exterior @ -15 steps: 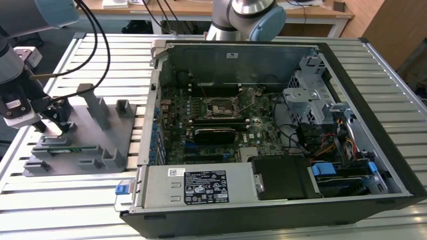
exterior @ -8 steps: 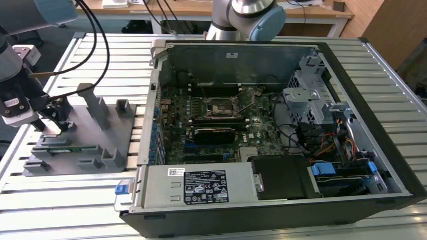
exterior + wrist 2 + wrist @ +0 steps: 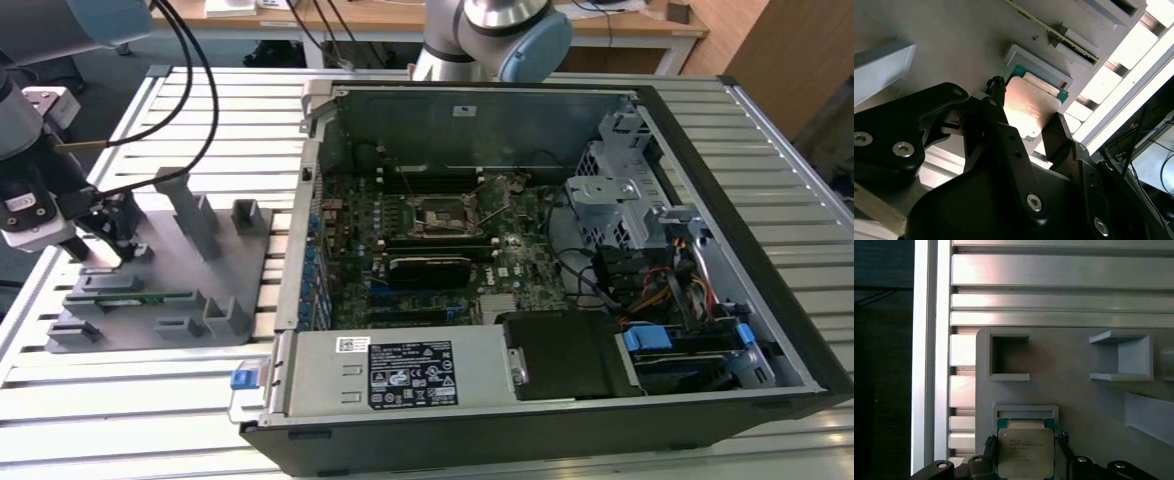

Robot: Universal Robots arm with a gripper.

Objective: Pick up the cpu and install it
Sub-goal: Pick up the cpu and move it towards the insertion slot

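The cpu [image 3: 1025,452] is a small silvery square chip with a green edge, lying by a low grey holder frame [image 3: 1025,410] on the grey fixture plate [image 3: 200,275]. In the second wrist view the cpu [image 3: 1029,107] sits between two black fingers [image 3: 999,92]. My gripper [image 3: 1025,440] straddles it, one finger against each side, shut on the chip. In the exterior view my gripper [image 3: 107,245] is low over the plate at that view's left. The black socket frame [image 3: 441,215] lies on the motherboard inside the open case.
The open computer case [image 3: 747,200] stands at the exterior view's right, with drive cages and cables inside. Grey blocks and posts [image 3: 180,205] rise from the fixture plate. A thin green memory stick [image 3: 127,297] lies in a slot nearby. Slatted metal table [image 3: 200,110] underneath.
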